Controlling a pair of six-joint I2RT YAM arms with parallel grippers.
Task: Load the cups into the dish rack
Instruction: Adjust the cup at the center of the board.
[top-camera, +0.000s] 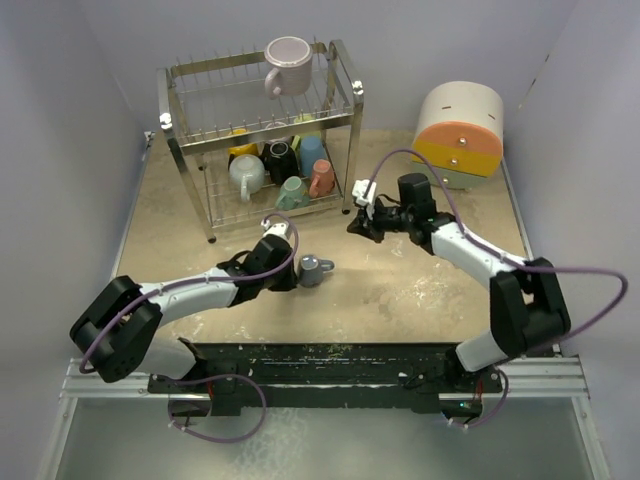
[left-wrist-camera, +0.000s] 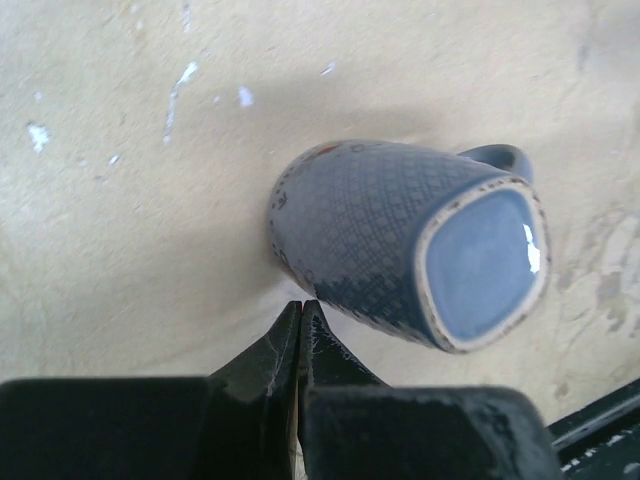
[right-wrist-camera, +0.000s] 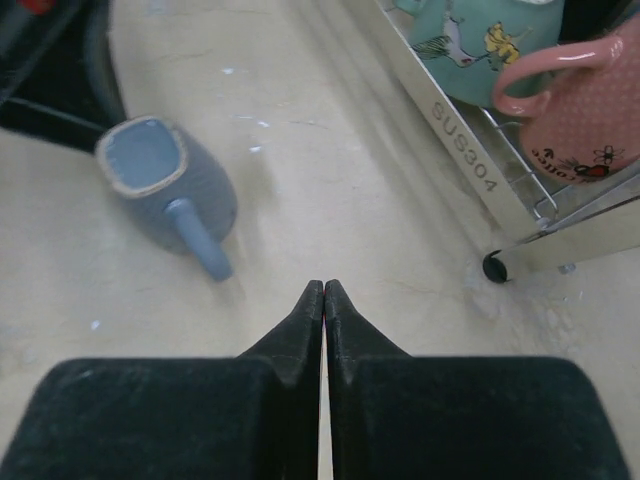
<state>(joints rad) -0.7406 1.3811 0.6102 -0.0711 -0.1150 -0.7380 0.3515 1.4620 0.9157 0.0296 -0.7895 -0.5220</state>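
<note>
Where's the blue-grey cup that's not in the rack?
In the top view the blue-grey cup sits on the table in front of the dish rack, beside the left gripper.

White arms (top-camera: 190, 290), black joints (top-camera: 120, 322) — purple cables (top-camera: 408, 152), black claws (right-wrist-camera: 323, 284)

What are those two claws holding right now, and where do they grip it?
Nothing. Both the left gripper and the right gripper are shut empty; the blue-grey mug sits unheld on the table.

We find a grey-blue ceramic mug (top-camera: 313, 270) on the beige worktop (top-camera: 400, 290) before the two-tier chrome wire dish rack (top-camera: 166, 110); a lilac ceramic mug (top-camera: 288, 65) sits on its top tier, a round white-orange-yellow drawer unit (top-camera: 460, 120) to its right.
</note>
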